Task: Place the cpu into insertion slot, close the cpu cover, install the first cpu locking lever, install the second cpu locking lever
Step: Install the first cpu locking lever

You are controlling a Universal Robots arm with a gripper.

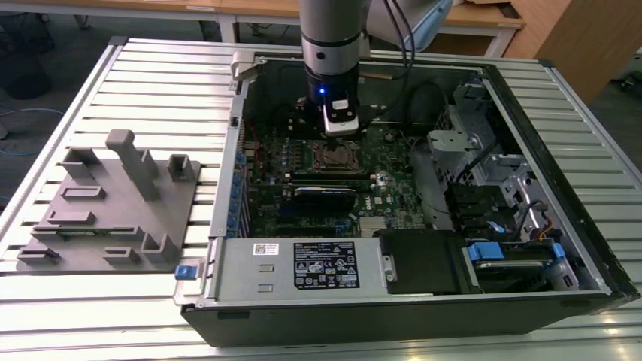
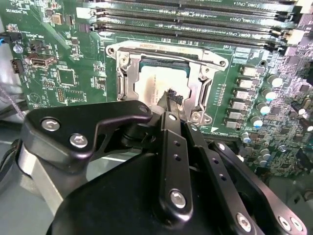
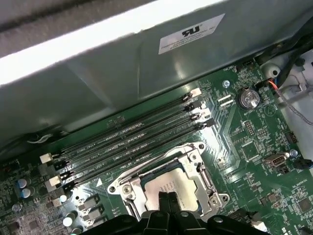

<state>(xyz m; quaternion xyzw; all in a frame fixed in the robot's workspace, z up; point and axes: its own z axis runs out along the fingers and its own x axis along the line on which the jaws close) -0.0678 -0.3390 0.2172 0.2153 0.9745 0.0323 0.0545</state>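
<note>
Inside the open computer case, the insertion slot point(image 1: 334, 156) sits on the green circuit board point(image 1: 301, 207). The cpu point(image 2: 151, 84) point(image 3: 173, 185) lies in it with its silvery top showing. Around the chip, the cpu cover point(image 2: 166, 49) point(image 3: 161, 152) lies flat as a metal frame. My gripper point(image 1: 339, 134) hangs straight over the socket. Its black fingers are shut together, and the tips point(image 2: 171, 95) point(image 3: 166, 198) sit just above the chip's top near one edge. Nothing shows between the fingers. I cannot tell how the locking levers stand.
Long black memory slots point(image 2: 186, 24) point(image 3: 132, 142) run along one side of the socket, close to the case wall point(image 3: 122, 73). A black card point(image 1: 326, 197) and a power supply point(image 1: 301, 267) lie nearer the case front. A grey fixture block point(image 1: 110, 203) stands at the exterior view's left.
</note>
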